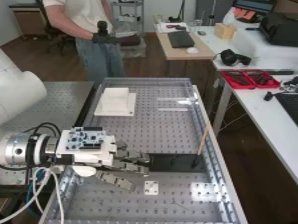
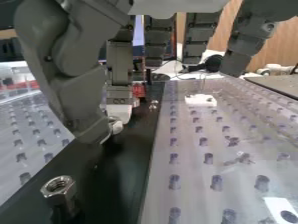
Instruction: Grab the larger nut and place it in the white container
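In the high view the hand point(image 1: 126, 162) reaches over the bench from the left, its fingers straight and just above the left end of a black strip point(image 1: 174, 163). The white container point(image 1: 115, 97) stands on a flat white plate farther along the bench. The wrist view has the open hand point(image 2: 80, 95) hanging above the black strip point(image 2: 100, 175), nothing held. A shiny metal nut point(image 2: 60, 186) is on the strip, apart from the fingers. Smaller metal pieces point(image 2: 154, 105) lie farther along that strip.
A small white plate with holes point(image 1: 151, 188) lies beside the strip. A thin wooden stick point(image 1: 203, 141) leans near the bench's right rail point(image 1: 216, 150). Red trays point(image 1: 249, 79) sit on the side table. Cables hang under the arm.
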